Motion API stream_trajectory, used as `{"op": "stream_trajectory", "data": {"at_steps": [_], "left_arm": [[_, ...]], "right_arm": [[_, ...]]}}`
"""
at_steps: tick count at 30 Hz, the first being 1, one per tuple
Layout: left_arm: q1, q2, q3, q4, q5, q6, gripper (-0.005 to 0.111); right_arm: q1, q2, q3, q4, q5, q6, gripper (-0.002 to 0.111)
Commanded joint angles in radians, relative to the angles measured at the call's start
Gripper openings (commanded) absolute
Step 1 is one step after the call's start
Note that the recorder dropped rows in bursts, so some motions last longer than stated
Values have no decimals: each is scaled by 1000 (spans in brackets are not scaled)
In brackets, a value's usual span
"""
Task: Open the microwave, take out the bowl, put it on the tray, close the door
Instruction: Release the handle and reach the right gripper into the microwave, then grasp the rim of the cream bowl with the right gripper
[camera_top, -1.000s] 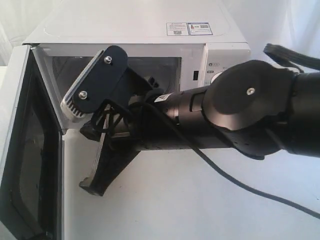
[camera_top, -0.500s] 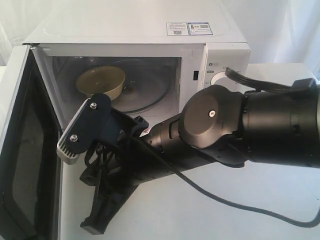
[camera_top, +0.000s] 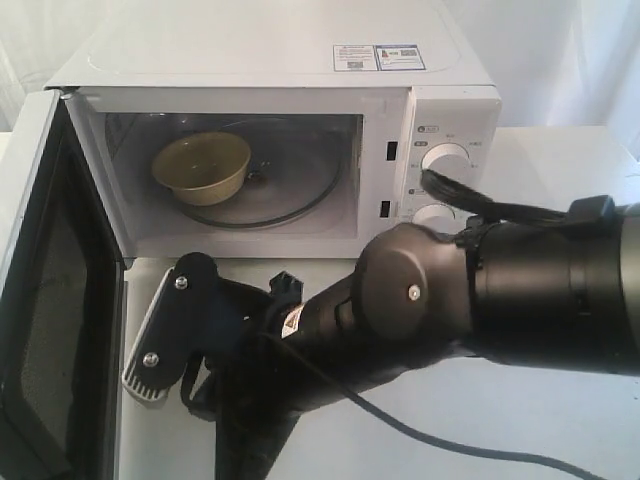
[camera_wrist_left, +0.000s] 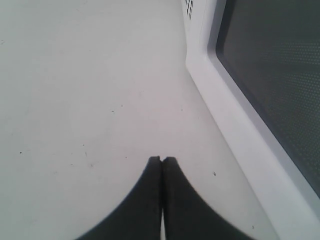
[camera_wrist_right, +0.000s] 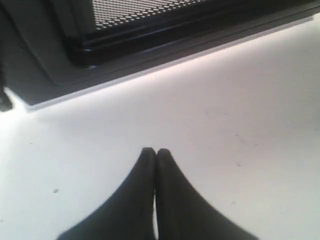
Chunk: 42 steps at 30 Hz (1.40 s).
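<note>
Your right gripper: fingers pressed together, empty, over the table. Your left gripper: same, empty, beside the open door. Bowl: inside the microwave.

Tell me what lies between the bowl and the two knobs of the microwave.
In the exterior view, only the bare part of the glass turntable plate and the white frame with latch slots lie between the bowl and the knobs.

The left end effector, tips pressed together, hangs over the table beside the door.
</note>
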Motion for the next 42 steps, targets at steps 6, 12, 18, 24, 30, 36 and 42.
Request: {"op": "stream_trajectory", "data": {"at_steps": [6,12,18,24,30,36,42], "left_arm": [[2,-4,4,-6,3,4,0],[2,-4,4,-6,3,4,0],[2,-4,4,-6,3,4,0],[2,-4,4,-6,3,4,0],[2,-4,4,-6,3,4,0],[2,-4,4,-6,3,4,0],[2,-4,4,-6,3,4,0]], "right_arm": [[41,1,-7,-1410,-220,1288,0],[26,10,-55,-1574,-294,1131,1],[-46,123,-139,-1600,-338,989,24],[-108,239,-235,-1600,-386,858,35],[-158,345,-332,-1600,-430,782,44],[-187,411,-422,-1600,-428,757,49],[-204,435,-480,-1600,-429,757,49]]}}
